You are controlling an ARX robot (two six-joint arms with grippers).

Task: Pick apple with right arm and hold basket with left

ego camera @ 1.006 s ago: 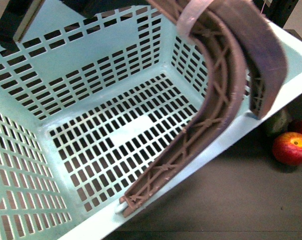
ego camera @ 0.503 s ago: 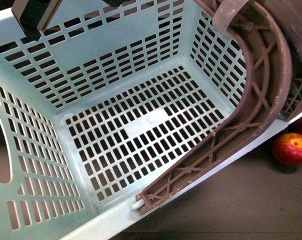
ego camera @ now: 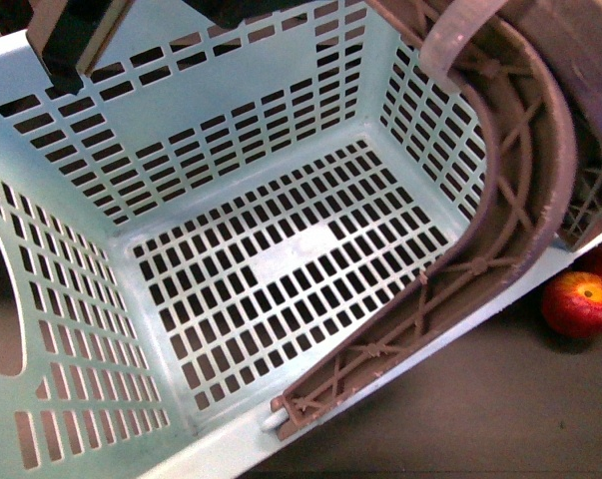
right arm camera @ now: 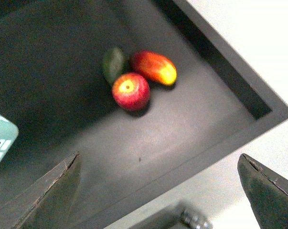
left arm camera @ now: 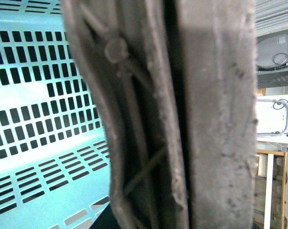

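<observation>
The mint-green basket is hanging almost still in the front view. Earlier its slotted lattice floor slid up and to the right, and an oval hand-hole in the left wall came into sight. Its brown ribbed handle, cross-braced underneath, is now crowding the upper right corner and covering the green fruit that showed there a moment ago. This suggests the left arm is carrying the basket by that handle. The handle is filling the left wrist view and hiding the left gripper, so whether it is clamped cannot be told. The apple, glossy red with a yellow blush at its stem dimple, is lying unmoved on the matte dark surface just beside the basket's right rim. It is huddling against a dull green oval fruit and an elongated red-and-yellow fruit. The right gripper is hovering well apart from the apple, jaws spread wide and empty, with the pick not yet begun.
</observation>
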